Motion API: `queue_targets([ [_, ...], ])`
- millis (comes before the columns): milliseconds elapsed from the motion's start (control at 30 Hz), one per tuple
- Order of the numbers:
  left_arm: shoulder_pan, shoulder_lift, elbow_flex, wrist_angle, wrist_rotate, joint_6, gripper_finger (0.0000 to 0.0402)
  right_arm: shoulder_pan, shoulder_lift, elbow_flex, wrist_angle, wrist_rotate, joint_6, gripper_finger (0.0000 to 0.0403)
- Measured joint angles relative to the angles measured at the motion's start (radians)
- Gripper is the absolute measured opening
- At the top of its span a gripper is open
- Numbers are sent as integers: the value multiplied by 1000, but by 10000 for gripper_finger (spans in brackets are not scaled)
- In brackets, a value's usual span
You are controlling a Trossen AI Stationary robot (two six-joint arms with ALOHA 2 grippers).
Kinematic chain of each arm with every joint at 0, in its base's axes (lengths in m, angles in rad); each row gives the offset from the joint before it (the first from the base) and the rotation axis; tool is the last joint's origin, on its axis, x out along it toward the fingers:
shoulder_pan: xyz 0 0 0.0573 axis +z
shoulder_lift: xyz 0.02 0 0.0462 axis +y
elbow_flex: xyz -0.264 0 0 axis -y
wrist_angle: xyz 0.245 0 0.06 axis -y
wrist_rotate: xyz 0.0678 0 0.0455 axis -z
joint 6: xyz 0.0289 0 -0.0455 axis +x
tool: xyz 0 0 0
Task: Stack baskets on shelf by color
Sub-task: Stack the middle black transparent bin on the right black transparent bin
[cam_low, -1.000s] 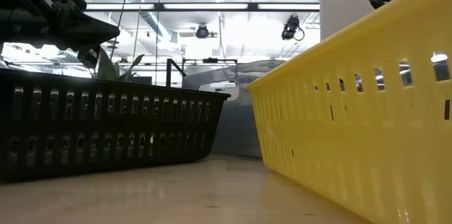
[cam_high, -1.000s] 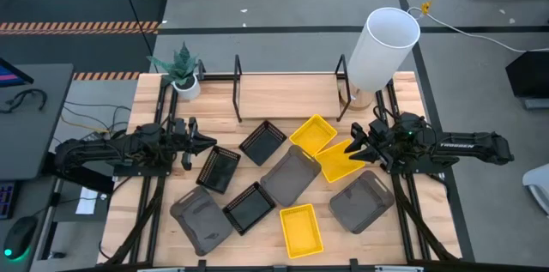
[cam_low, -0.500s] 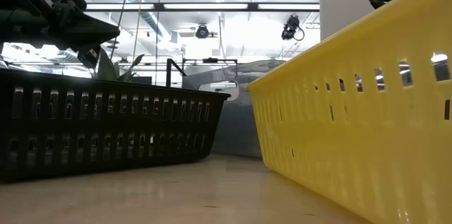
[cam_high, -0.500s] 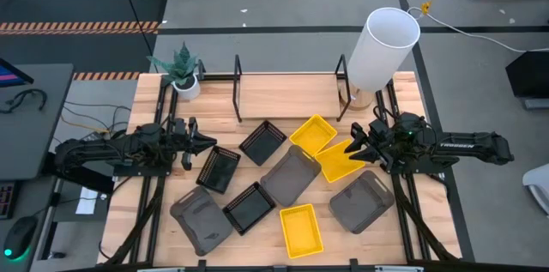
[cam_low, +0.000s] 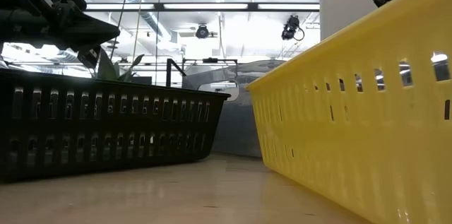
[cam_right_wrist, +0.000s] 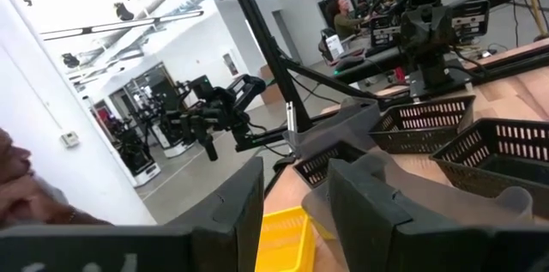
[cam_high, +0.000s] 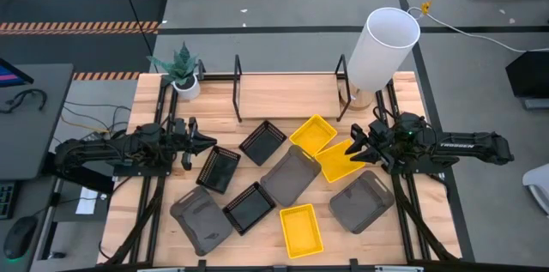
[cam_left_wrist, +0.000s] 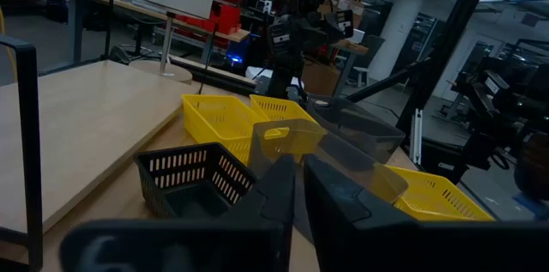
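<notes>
Nothing moved: left pincer (cam_high: 208, 142) clenched, right pincer (cam_high: 352, 149) parted (yellow baskets (cam_high: 301, 229) scattered).

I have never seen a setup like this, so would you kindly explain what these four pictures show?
Two dark robot arms work at a wooden table. The overhead picture shows everything: the left gripper beside a black basket, the right gripper above a yellow basket; neither holds anything. Yellow, black and grey baskets lie scattered; the shelf behind them carries none. The level picture comes from table height, between baskets. The other two come from cameras on each wrist, looking past that arm's fingers.
</notes>
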Motion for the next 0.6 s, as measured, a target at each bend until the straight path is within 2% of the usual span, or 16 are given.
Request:
queue_targets([
  [167,0,0,0,0,0,0,28,11,0,0,-25,13,12,135],
  [233,0,0,0,0,0,0,30,29,0,0,-65,72,-11,135],
  [400,0,0,0,0,0,0,37,80,7,0,-135,306,-98,135],
  [600,0,0,0,0,0,0,35,91,48,73,-135,371,-165,135],
])
